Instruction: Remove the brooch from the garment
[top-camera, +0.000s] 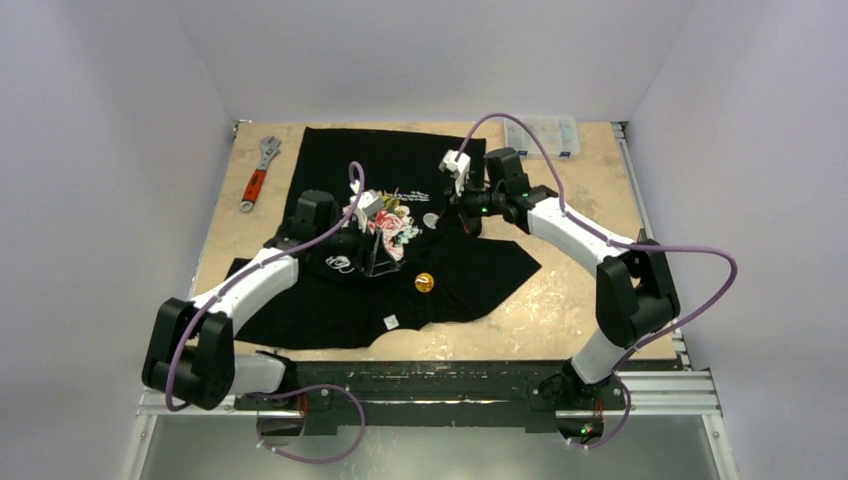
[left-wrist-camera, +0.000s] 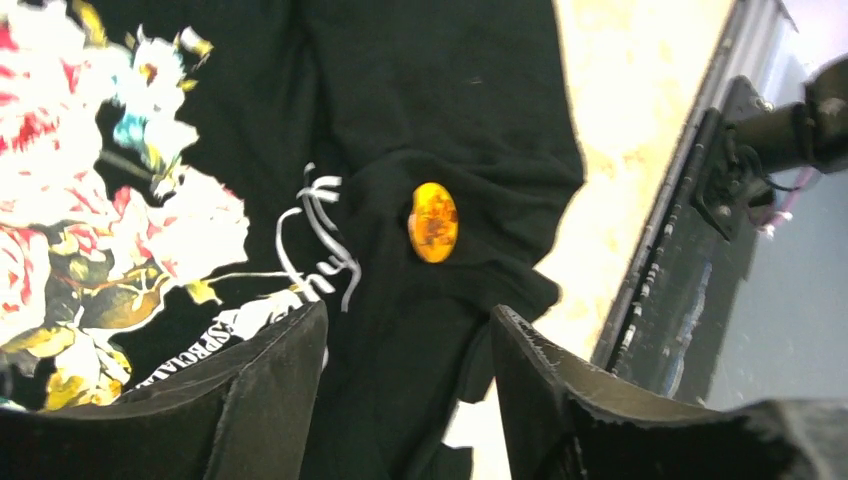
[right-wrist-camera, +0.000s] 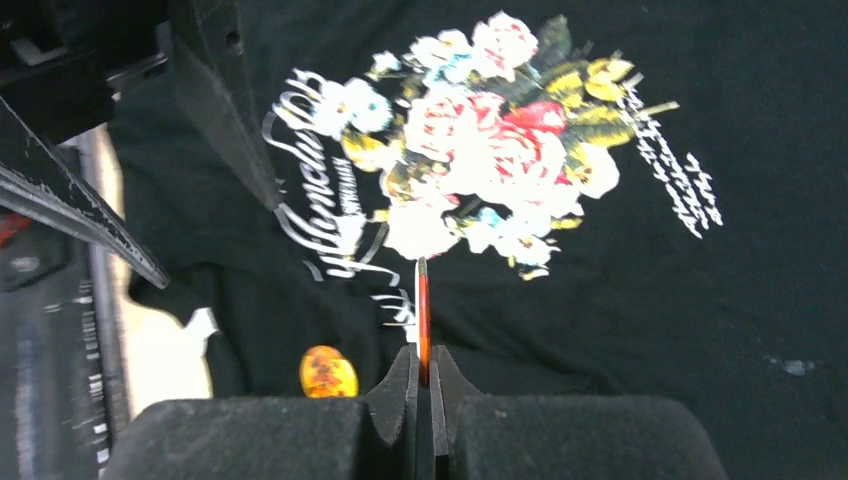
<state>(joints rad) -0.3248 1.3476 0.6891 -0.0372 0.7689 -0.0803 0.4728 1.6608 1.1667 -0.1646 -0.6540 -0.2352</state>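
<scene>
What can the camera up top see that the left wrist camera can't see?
Only the top view shows the red-handled wrench, the clear box, the white neck label and the right gripper. Only the left wrist view shows close detail: dark blotches in the brooch. Both show the orange brooch lying on the black T-shirt near the rose print.

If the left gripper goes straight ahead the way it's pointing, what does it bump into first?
Probably the black T-shirt, right by the orange brooch lying on it. The open left gripper points that way, but depth is hard to judge.
</scene>
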